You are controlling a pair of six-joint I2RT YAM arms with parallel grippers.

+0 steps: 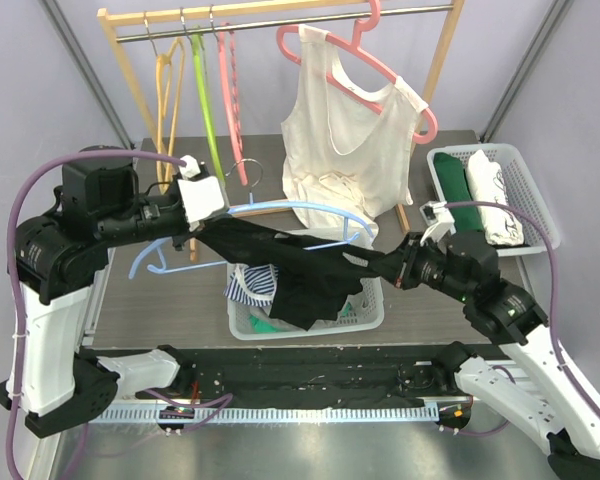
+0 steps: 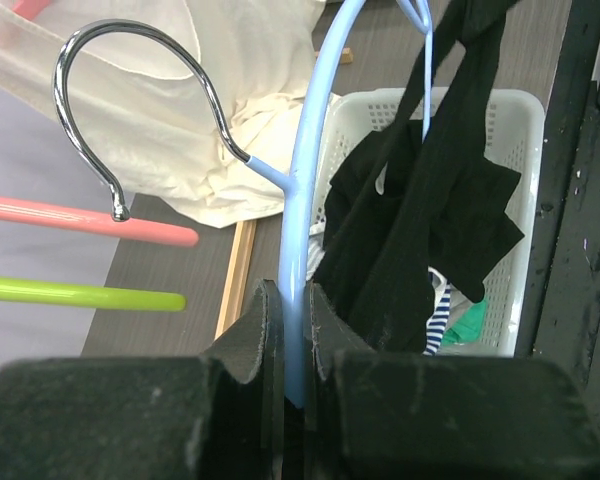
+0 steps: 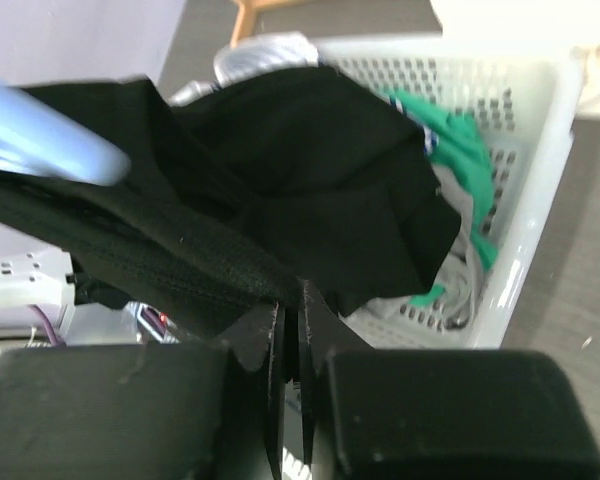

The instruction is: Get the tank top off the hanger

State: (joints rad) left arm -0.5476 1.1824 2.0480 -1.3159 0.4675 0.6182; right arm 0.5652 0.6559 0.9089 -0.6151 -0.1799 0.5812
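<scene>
A black tank top (image 1: 300, 265) hangs stretched between my two grippers above the white basket (image 1: 242, 330). My left gripper (image 1: 212, 215) is shut on the light blue hanger (image 1: 290, 207), whose shaft (image 2: 305, 200) runs between its jaws (image 2: 295, 310), with the chrome hook (image 2: 90, 60) pointing away. Part of the black tank top (image 2: 430, 220) still drapes over the hanger's arm. My right gripper (image 1: 388, 268) is shut on the black fabric (image 3: 280, 180), pinched at its jaw tips (image 3: 292, 320), with the hanger's blue end (image 3: 50, 135) showing at the left.
A wooden rack at the back carries a cream tank top (image 1: 345, 130) on a pink hanger, plus orange, green and pink bare hangers (image 1: 195, 90). The white basket (image 3: 540, 180) below holds striped, green and grey clothes. A second basket (image 1: 510, 170) with folded items sits at the right.
</scene>
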